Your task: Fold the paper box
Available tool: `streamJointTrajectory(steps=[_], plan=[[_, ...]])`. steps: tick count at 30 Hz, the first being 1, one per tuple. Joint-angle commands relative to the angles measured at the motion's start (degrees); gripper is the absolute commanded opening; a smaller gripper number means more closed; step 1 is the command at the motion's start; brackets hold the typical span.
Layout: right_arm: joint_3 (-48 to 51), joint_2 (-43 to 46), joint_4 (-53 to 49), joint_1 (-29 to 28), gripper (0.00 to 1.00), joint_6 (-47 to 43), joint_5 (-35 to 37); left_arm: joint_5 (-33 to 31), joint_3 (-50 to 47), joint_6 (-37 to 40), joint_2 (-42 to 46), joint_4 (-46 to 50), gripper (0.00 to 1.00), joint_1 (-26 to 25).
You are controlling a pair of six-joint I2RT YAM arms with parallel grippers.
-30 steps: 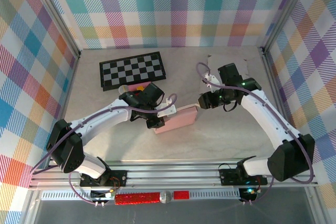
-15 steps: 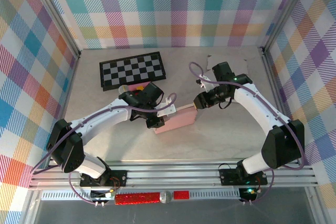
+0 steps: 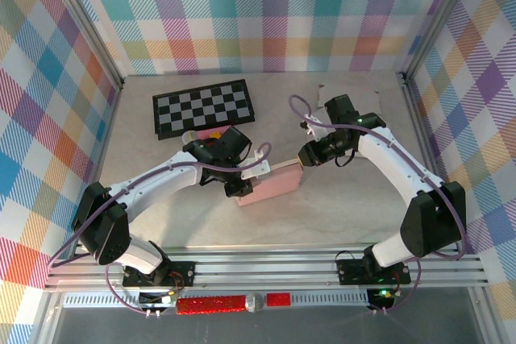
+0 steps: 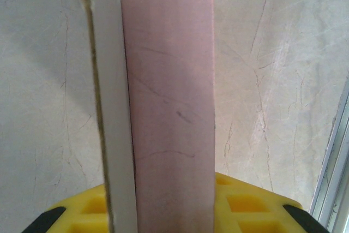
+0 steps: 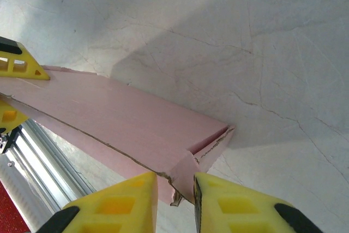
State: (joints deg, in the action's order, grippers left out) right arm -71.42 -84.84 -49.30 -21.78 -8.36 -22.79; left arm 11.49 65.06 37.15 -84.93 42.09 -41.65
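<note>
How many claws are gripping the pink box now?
1. The left claw clamps the pink box at its left end; the right claw is not yet pinching a flap at the right end.

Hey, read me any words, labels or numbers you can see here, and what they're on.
None can be read.
The pink paper box: plain, no print.
The checkerboard: squares only, no lettering.
The red strips on the front rail: too small to tell.
</note>
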Motion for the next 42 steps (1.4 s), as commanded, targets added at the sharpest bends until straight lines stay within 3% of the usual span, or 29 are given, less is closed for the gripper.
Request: streamJointTrajectory(steps=[1,19,25,29,42], plan=[[-1.74,-0.11,-1.36,-1.03,0.24,-0.33,1.72,1.65,0.31,0.85,-0.42,1.24,0.27,0.88],[-2.91,-0.52,-1.68,-4.18,0.14,0.96,9.98,1.7,1.03,0.65,-0.86,1.51,0.27,0.88],[-2.87,-0.11,-1.15,-5.71,0.06,2.3,13.38,1.5,1.12,0.32,-0.9,1.31,0.27,0.87],[-1.88,1.02,-0.02,-6.84,0.0,8.19,16.16,1.52,1.46,-0.48,-1.27,1.07,0.27,1.06],[8.07,9.68,7.76,-9.77,0.0,18.76,21.01,0.99,2.51,-2.65,-2.94,0.35,0.27,2.62]])
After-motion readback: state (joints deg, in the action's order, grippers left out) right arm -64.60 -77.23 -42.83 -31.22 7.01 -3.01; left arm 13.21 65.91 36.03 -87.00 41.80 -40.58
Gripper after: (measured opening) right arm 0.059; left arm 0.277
